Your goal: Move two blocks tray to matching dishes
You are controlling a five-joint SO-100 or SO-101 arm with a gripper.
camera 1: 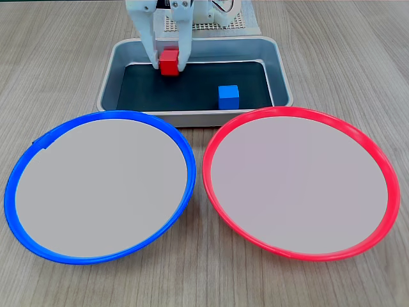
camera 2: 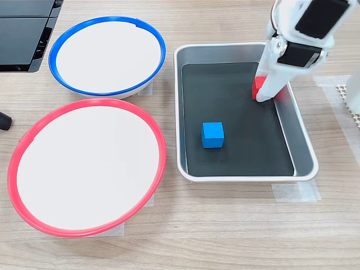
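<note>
The silver tray [camera 1: 192, 117] lies at the far middle of the table, behind both dishes. My gripper [camera 1: 169, 64] reaches down into its far left part, and its white fingers [camera 1: 184, 54] press both sides of the red block [camera 1: 169, 61]. In a fixed view from the other side the gripper [camera 2: 260, 93] hides most of the red block [camera 2: 256, 87]. The blue block [camera 1: 228, 96] sits free on the tray's dark floor, also seen as the blue block [camera 2: 212, 135]. The blue-rimmed dish [camera 1: 102, 185] and the red-rimmed dish [camera 1: 300, 182] stand side by side, nothing in them.
A white perforated mat [camera 1: 211, 25] lies under the arm's base behind the tray. A black flat object [camera 2: 22, 34] sits beside the blue-rimmed dish [camera 2: 107, 53]. Tape strips [camera 2: 295, 192] hold the tray [camera 2: 242, 179] down. The red-rimmed dish [camera 2: 84, 166] nearly touches the tray.
</note>
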